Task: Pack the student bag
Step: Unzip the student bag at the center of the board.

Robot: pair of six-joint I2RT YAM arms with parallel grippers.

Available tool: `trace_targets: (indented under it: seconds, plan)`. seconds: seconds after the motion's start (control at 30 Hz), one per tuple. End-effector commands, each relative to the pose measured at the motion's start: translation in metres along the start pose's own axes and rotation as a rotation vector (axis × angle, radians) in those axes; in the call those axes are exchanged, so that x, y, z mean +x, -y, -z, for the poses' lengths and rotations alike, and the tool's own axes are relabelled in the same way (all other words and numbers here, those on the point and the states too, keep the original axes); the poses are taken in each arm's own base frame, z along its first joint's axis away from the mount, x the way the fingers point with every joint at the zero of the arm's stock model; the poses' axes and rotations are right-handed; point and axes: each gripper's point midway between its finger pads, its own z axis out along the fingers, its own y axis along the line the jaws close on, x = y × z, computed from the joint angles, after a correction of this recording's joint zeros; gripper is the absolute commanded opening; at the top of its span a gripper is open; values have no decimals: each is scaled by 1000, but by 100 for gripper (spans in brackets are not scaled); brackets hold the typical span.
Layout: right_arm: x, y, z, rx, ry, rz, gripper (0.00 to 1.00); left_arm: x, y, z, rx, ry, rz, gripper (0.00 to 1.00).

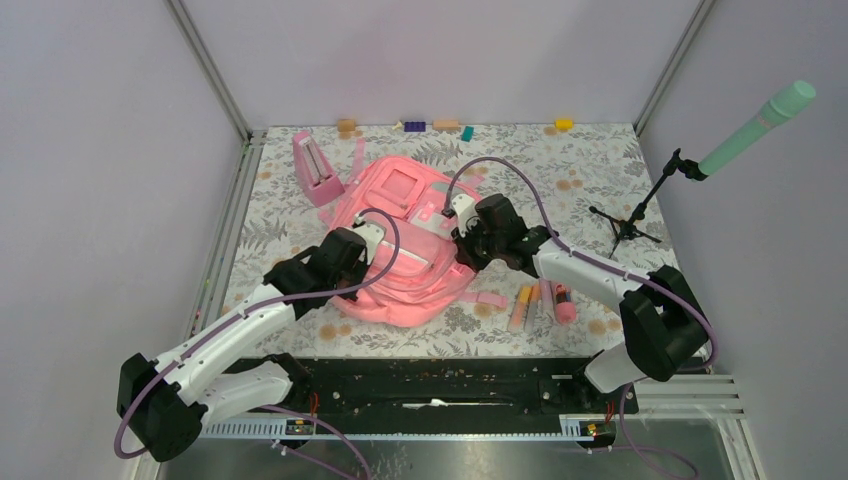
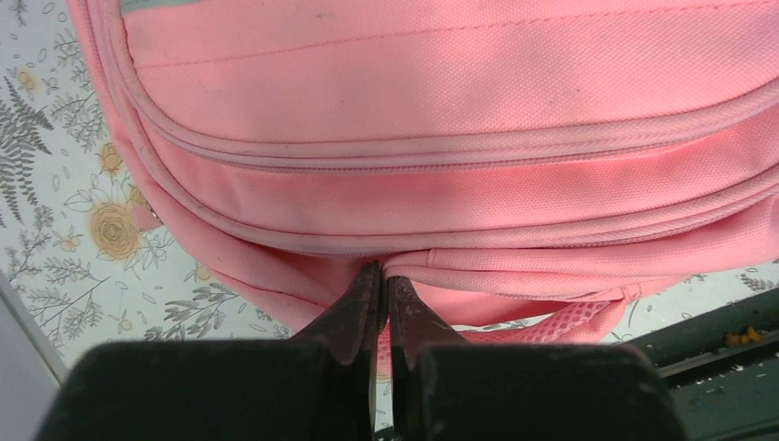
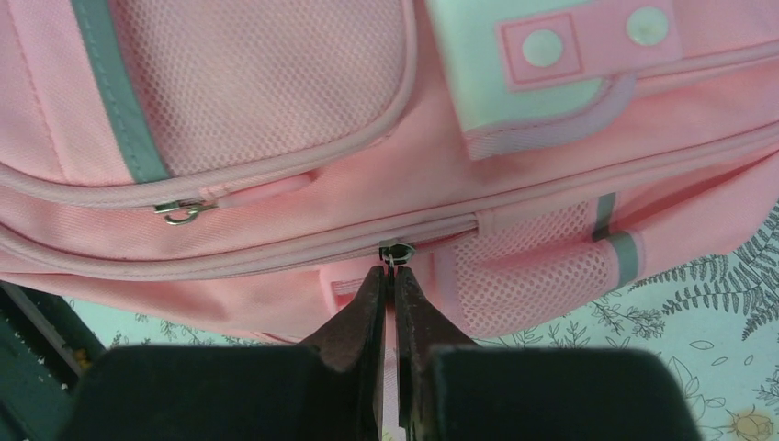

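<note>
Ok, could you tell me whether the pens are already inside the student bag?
No, the pens lie out on the tablecloth beside the student bag.

Both arms reach forward and inward, elbows bent. The left gripper [image 2: 386, 276] has its jaws pressed tight together; the right gripper [image 3: 393, 274] pinches a zip pull [image 3: 397, 250] right at its fingertips.

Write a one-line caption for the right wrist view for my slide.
Right gripper closed on the metal zipper pull of the pink student bag, beside a mesh side pocket.
</note>
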Motion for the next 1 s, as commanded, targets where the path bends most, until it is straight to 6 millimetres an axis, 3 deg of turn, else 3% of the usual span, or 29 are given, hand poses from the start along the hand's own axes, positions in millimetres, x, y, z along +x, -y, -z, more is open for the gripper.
trace_targets:
  seconds: [0.0, 0.4, 0.73, 0.97]
  plan:
    - [-12, -12, 13, -10, -23, 43, 0, -51, 14, 11, 85, 165, 73, 0]
    - [-10, -32, 14, -65, -24, -50, 0, -56, 26, 11, 147, 168, 89, 0]
    - [-14, -47, 17, -109, 52, -176, 0, -95, 58, 8, 310, 177, 78, 0]
    - [-9, -49, 28, -102, 70, -196, 0, -102, 63, 5, 330, 178, 94, 0]
